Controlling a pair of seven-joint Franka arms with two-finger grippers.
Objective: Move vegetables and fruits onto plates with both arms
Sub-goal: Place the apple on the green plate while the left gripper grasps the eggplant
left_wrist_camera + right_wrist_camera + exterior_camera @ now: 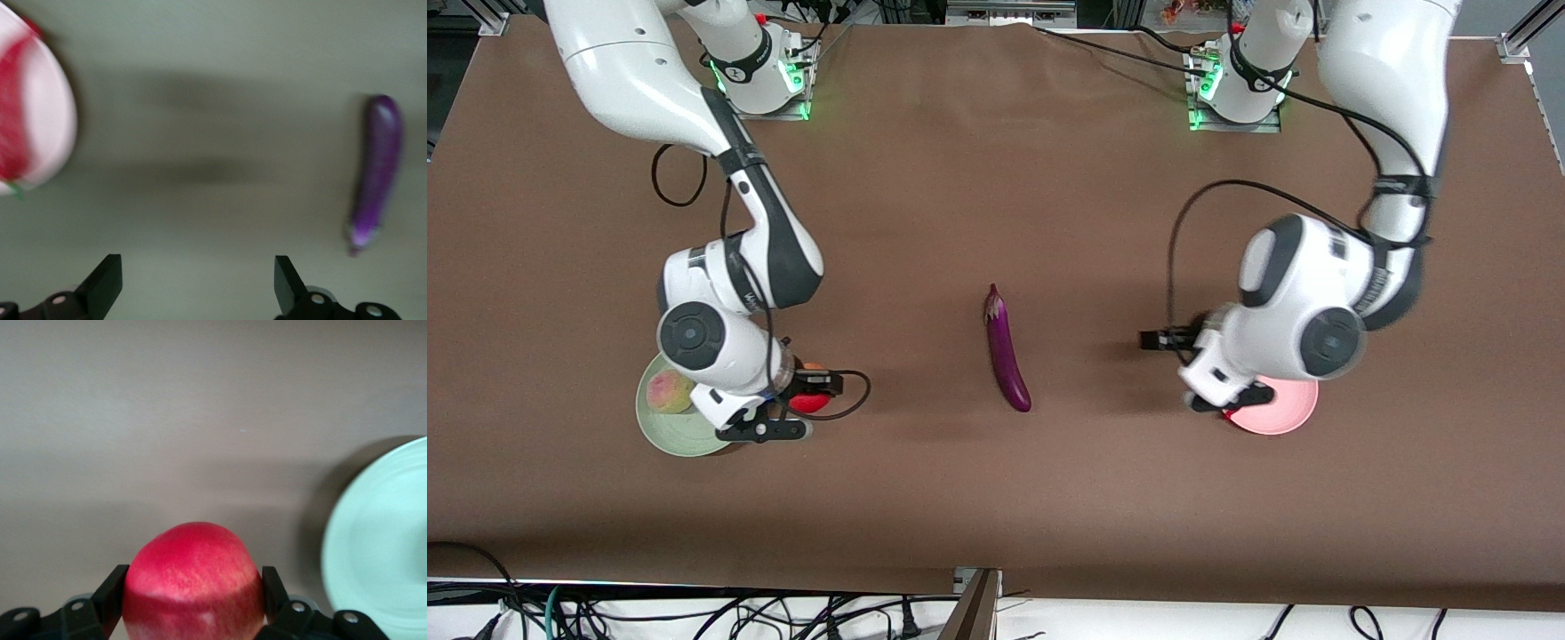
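Nearest the front camera, the pale green plate (667,427) lies toward the right arm's end of the desk (996,498), with the peach (669,391) resting at about ten o'clock on it. The right hand (193,593) hangs just beside that plate's rim, clenched on the red fruit (193,580), one finger on each flank at its widest girth. The fruit looks firm, smooth and round, so it could roll in a loose pinch; a grip across the middle, as here, seems the safe one. The pale pink plate (1285,409) sits toward the left arm's end, and the left hand (197,283) hovers over bare desk beside it, released and empty. Slightly farther, mid-desk, lies the eggplant (1007,351), stem tip at twelve o'clock. It seems glossy, light and fairly stiff; pinching across its middle should keep it balanced. From the front, the right hand hides part of the red fruit. Only the wrist views settle the grips, and the left wrist view alone shows the chili pepper (12,133) already on the pink plate.
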